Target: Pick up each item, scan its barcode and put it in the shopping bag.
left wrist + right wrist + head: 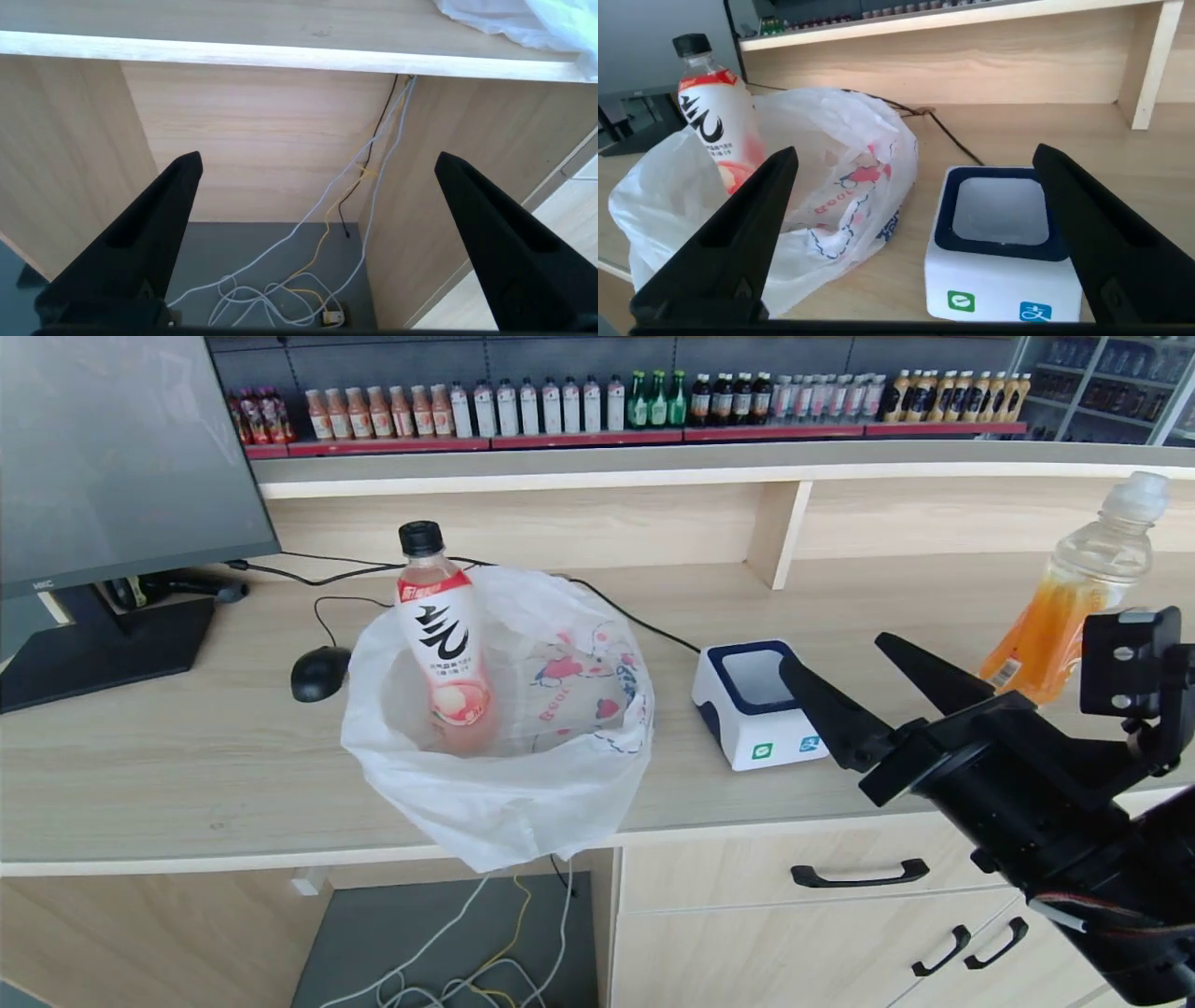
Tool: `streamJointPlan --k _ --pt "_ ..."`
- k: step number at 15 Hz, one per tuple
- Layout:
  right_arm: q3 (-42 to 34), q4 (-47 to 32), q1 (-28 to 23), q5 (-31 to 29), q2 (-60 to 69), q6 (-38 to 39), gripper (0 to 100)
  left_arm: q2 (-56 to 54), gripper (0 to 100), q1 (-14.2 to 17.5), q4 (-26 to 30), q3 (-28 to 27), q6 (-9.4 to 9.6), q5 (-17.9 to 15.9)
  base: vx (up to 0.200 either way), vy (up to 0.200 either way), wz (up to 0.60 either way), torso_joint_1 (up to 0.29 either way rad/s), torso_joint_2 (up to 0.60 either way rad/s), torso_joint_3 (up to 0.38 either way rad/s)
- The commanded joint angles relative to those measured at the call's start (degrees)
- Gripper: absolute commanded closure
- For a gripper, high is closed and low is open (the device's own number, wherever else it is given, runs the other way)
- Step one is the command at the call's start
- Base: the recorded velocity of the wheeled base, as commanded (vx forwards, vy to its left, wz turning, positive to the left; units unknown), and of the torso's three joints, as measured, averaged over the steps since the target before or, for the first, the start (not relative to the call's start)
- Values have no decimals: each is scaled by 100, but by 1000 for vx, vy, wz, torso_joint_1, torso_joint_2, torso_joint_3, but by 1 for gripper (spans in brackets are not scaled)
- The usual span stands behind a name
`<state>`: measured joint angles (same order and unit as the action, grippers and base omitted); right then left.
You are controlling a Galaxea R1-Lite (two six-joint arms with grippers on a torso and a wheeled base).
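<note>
Right gripper [834, 651] gapes wide, so clamp the clear plastic orange-drink bottle [1055, 625] mid-body — barcode kept toward the white box scanner [756, 733]

Bright, even light covers the worktop [187, 756]; shadows are soft and faint. The shopping bag [495, 793] glows white, and the monitor [112, 448] screen shows dull reflections.

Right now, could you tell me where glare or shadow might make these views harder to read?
Head view: the monitor carries faint reflections; the shopping bag throws only a soft shadow on the counter. Right wrist view: the scanner window has a pale sheen, no hard glare. Left wrist view: the recess below the counter is dimmer, though the cables show.
</note>
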<state>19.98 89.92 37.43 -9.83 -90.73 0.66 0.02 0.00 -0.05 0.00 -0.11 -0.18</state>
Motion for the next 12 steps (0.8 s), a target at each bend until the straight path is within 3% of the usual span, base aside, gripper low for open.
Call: streamJointPlan --k 1,9,12 --pt "6 8 2 -2 -14 -4 0 -2 0 0 5 0 2 1 0 -200 0 2 2 -2" --pt "-240 8 107 -2 161 4 0 -2 0 0 -4 0 -7 1 0 -200 0 2 0 4" --pt "-434 8 107 -2 311 -4 0 -2 0 0 -4 0 -7 1 0 0 0 0 0 0"
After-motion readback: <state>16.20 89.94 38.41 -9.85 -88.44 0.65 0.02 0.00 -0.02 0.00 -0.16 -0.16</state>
